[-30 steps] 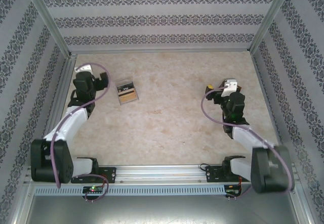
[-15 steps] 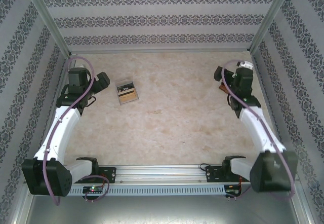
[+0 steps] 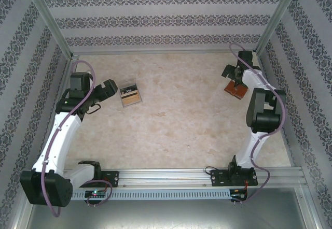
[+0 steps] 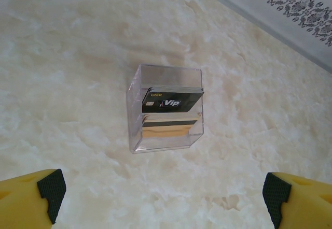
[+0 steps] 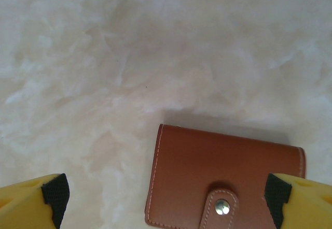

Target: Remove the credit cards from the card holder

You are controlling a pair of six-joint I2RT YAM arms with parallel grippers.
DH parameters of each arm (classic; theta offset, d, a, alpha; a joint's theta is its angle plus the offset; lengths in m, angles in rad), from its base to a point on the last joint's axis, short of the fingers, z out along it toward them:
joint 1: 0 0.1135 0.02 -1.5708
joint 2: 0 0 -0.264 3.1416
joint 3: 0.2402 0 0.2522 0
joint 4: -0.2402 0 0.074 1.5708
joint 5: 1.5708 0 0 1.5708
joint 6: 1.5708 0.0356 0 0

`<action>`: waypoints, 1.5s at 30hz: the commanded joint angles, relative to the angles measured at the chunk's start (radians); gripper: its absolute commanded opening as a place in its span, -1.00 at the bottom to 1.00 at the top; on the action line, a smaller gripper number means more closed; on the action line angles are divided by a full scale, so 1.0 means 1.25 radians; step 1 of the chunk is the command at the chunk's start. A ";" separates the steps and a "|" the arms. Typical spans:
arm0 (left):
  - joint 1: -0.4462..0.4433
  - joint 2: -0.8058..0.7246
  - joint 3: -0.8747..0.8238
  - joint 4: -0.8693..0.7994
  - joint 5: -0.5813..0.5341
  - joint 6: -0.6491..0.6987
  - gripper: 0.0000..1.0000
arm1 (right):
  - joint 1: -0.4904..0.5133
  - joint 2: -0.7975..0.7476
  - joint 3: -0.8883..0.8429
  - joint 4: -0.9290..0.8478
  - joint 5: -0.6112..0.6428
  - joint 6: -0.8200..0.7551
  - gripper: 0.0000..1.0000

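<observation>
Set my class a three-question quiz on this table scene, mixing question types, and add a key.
1. True or false: the card holder lies closed.
2. What does the left gripper point its camera at? A) the clear plastic box B) the card holder C) a loose card
3. Fill in: the right gripper has its jaws ____.
Key: 1 true; 2 A; 3 open.
</observation>
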 commanded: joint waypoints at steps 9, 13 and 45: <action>-0.013 -0.005 0.034 -0.044 -0.001 0.018 0.99 | -0.012 0.176 0.159 -0.178 -0.099 0.050 0.96; -0.013 -0.003 0.031 -0.039 0.002 0.016 0.99 | 0.019 0.161 0.138 -0.184 -0.136 0.030 0.97; -0.013 -0.057 -0.015 -0.048 0.054 0.013 0.99 | 0.555 -0.102 -0.104 -0.172 -0.020 0.069 0.96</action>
